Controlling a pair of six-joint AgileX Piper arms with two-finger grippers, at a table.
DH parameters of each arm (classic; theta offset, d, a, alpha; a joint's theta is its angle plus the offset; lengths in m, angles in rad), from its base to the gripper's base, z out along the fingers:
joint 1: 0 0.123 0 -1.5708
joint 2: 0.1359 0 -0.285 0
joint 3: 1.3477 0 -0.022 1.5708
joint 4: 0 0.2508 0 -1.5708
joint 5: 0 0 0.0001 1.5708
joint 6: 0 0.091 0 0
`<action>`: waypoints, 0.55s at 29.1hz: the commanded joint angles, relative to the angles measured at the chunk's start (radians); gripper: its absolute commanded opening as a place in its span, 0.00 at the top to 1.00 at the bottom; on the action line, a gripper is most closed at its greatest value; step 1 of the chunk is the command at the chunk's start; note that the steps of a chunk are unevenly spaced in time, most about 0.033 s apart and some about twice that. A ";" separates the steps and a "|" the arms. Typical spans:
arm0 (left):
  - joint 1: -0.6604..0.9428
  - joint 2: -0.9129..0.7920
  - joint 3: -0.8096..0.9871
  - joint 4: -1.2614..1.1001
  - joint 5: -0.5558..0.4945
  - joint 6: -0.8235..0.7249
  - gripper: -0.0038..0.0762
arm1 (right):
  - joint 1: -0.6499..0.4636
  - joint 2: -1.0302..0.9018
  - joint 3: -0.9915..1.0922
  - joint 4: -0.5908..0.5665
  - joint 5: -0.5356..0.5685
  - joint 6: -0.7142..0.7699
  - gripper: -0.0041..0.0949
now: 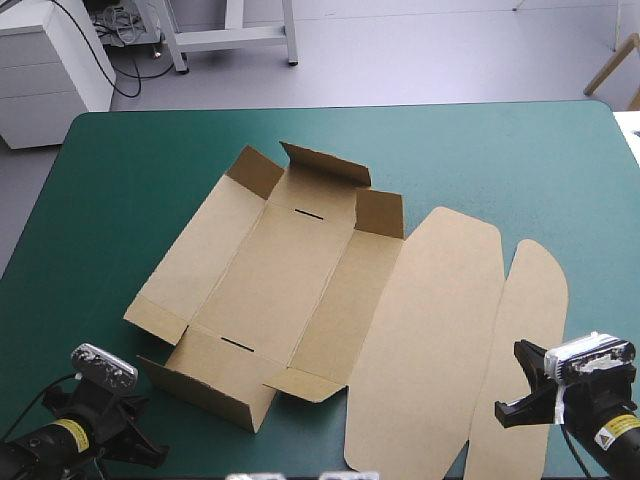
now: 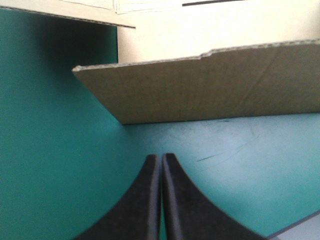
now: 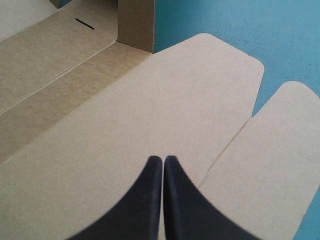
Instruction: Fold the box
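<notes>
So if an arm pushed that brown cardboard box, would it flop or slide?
Probably slide: the box is one thin sheet lying on the smooth teal-green cover, so it looks light. Likely stiffish, since its raised end wall stands unaided. Lifted, it would probably hinge at the creases, letting the long lid panel droop.

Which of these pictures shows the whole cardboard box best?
The high view: the whole brown box lies spread out, end walls raised, lid panels flat. The left wrist view shows just the box's near end; the right wrist view, only the lid panels and some floor, side wall and flaps.
</notes>
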 commanded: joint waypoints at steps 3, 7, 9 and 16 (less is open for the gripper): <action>-0.004 0.008 -0.025 -0.005 -0.042 -0.010 0.96 | -0.001 0.010 -0.028 0.003 -0.061 -0.011 0.96; -0.004 0.008 -0.025 -0.005 -0.050 -0.010 0.96 | -0.001 0.010 -0.028 0.003 -0.061 -0.011 0.96; -0.004 0.008 -0.025 -0.005 -0.050 -0.010 0.96 | -0.001 0.010 -0.028 0.003 -0.061 -0.011 0.96; -0.004 0.008 -0.025 -0.004 -0.050 -0.010 0.96 | -0.001 0.010 -0.032 0.003 -0.061 -0.011 0.80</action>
